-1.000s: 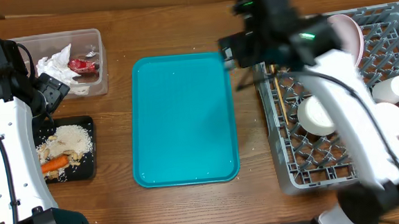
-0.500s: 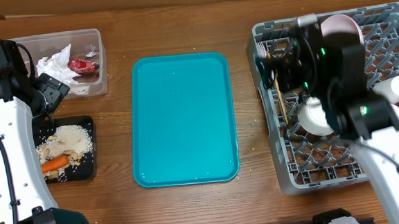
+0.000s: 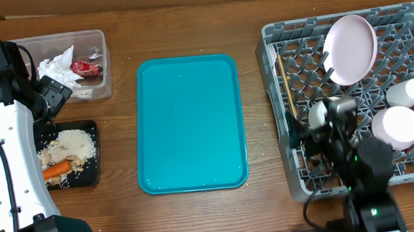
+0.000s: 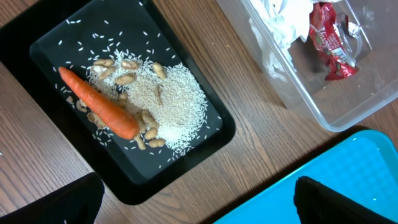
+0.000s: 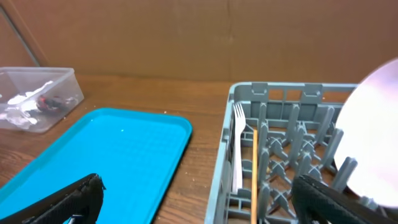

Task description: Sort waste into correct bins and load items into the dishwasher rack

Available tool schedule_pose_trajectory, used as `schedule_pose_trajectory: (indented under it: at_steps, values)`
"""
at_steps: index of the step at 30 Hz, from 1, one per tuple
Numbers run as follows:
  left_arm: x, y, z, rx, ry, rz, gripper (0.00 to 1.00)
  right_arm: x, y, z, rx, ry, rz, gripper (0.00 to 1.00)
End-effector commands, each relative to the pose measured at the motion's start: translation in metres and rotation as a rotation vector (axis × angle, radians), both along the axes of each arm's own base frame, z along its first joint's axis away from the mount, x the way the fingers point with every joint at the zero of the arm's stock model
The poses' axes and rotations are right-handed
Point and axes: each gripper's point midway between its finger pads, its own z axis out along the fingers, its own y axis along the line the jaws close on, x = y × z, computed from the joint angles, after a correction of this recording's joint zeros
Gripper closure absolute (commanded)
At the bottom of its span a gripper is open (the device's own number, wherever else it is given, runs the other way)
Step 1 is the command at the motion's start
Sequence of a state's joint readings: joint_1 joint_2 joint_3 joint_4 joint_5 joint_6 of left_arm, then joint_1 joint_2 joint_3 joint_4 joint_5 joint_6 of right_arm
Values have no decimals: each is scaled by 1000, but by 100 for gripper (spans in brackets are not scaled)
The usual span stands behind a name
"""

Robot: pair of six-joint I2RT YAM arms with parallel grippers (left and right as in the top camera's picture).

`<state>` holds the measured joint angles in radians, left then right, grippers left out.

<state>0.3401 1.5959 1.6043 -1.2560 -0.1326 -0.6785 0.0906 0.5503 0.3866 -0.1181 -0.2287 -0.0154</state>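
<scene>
Overhead: grey lattice rack [image 3: 274, 36] at 3 o'clock on the wood tabletop [image 3: 270, 213] holds a tilted round plate [image 3: 349, 48], bowl [image 3: 397, 127] and cup [image 3: 407, 91]; smooth teal tray [image 3: 189, 124] at centre
Left wrist: left tool [image 4: 199, 202] spread wide, empty; carrot [image 4: 99, 104], rice [image 4: 177, 102] and nuts [image 4: 127, 62] on the glossy black tray [image 4: 137, 174] at its 11 o'clock, clear tub [image 4: 305, 93] at 1
Right wrist: right tool [image 5: 199, 202] wide, empty; white fork [image 5: 238, 146] and wooden stick [image 5: 254, 168] lie in the rack at 4 o'clock
</scene>
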Motion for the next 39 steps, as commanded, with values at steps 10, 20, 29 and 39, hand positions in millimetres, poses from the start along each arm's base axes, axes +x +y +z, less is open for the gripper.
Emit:
schedule_pose_trajectory:
  at_steps: [10,20,29,39]
  values:
    - [4,1,6,19,-14,-7,0,-24,-6,-18,-10,-96,-7,0]
    - [4,1,6,19,-14,-7,0,-38,-17,-2,-19,-278,-68,0]
    - [4,1,6,19,-13,-8,0,-39,-36,8,31,-338,-188,0]
    - [4,1,6,19,-14,-7,0,-34,-35,-8,30,-361,-184,0]
